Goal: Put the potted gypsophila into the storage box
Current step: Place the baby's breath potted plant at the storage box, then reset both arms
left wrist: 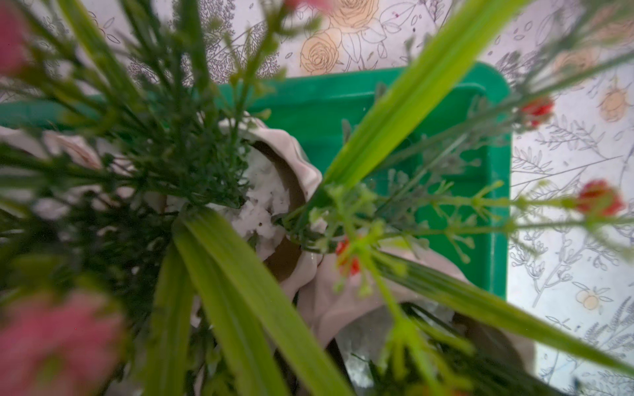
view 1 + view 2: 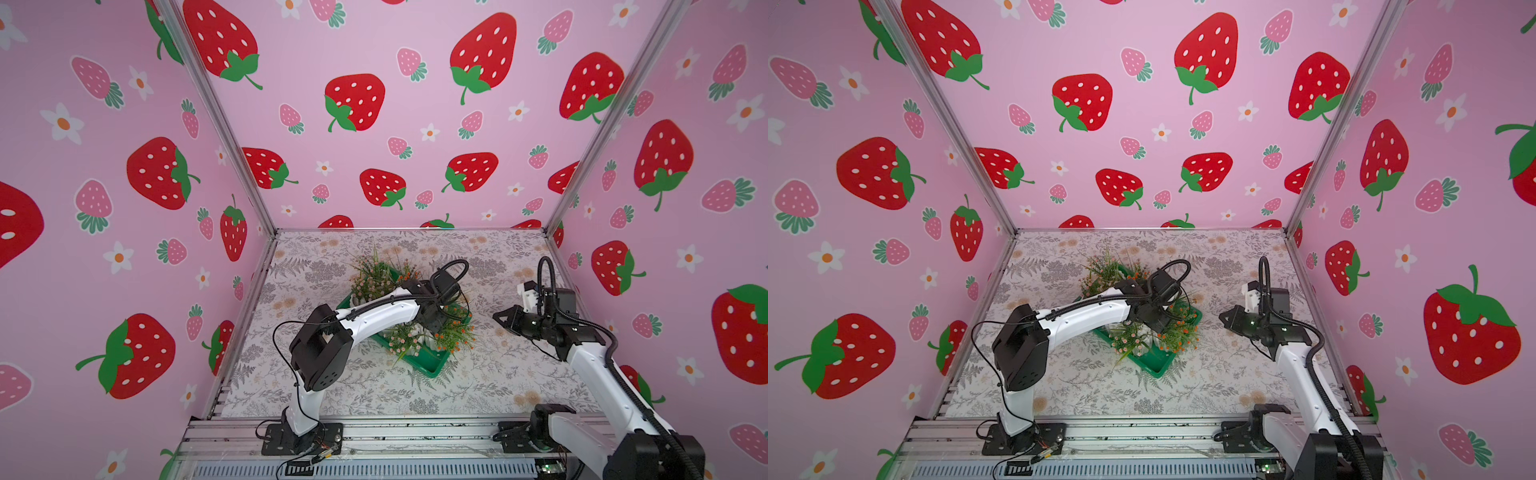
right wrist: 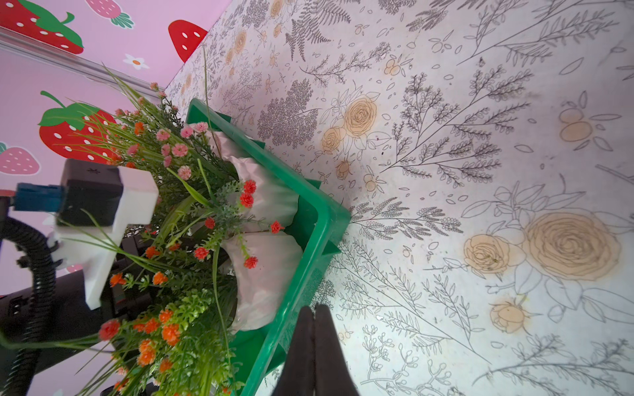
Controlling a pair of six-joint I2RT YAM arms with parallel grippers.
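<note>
Several white-wrapped potted gypsophila (image 3: 267, 205) stand in shallow green plastic tray (image 3: 322, 212). Left gripper (image 2: 432, 322) closed amid them (hold unclear); right gripper (image 3: 314, 310) closed, empty.

The shallow rectangular green plastic storage box (image 2: 432, 366) lies flat, set diagonally. Several potted gypsophila plants (image 2: 406, 337) in white ruffled pots, with pink, red and orange blooms, stand packed together inside it.

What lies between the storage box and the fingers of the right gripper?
Only bare floral tablecloth, seen in both top views, separates the right gripper from the storage box; orange flowers overhang its rim there.
</note>
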